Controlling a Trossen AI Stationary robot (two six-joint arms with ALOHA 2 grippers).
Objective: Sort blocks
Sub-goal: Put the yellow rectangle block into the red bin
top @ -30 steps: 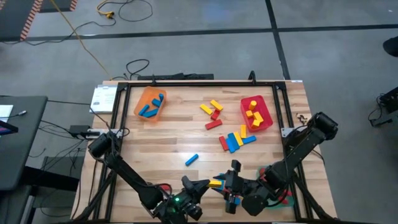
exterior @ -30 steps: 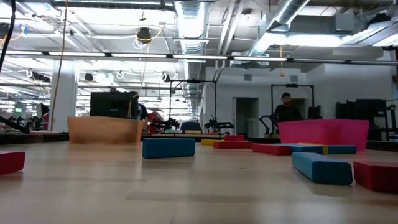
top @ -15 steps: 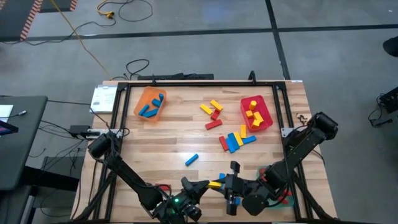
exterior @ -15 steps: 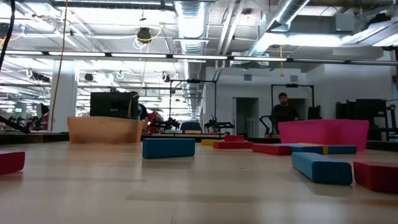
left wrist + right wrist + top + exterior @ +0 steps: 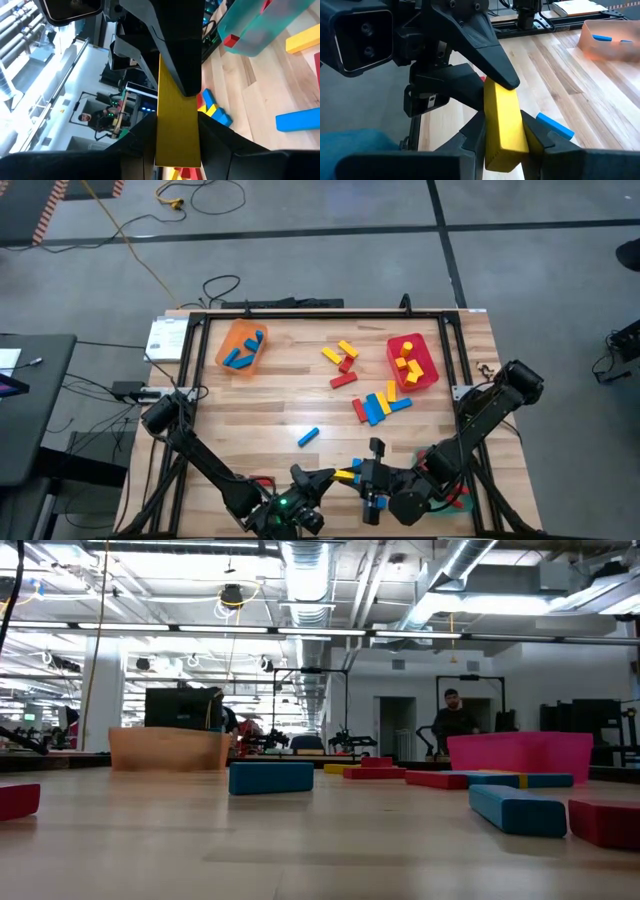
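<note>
A yellow block (image 5: 347,475) hangs above the table's near edge, between my two grippers. My left gripper (image 5: 335,477) is shut on its left end and my right gripper (image 5: 361,476) on its right end. The left wrist view shows the yellow block (image 5: 177,125) running away from the camera, and the right wrist view shows it (image 5: 502,120) likewise. Loose red, yellow and blue blocks lie mid-table (image 5: 342,363) and further right (image 5: 380,406). One blue block (image 5: 308,437) lies alone. The low view shows neither gripper. My left gripper pinches the yellow block's left end (image 5: 176,152) between its two fingers, on the long side faces. The fingers (image 5: 137,145) come level from the table's left and lie along the block. The block is clear of the table. My right gripper pinches the block's right end (image 5: 504,147) between its two fingers (image 5: 476,135), on the side faces. It comes from the table's right, slanting a little down, along the block. The block is level and lifted clear.
An orange tray (image 5: 241,346) with blue blocks stands far left. A red tray (image 5: 412,361) with yellow blocks stands far right. A green tray (image 5: 250,30) holding a red block sits near the right arm. A person (image 5: 453,720) stands in the room behind.
My right gripper's fingers have drawn in and shut on the yellow block's right end. My left gripper has kept its hold. The block has stayed where it was, level above the near edge.
</note>
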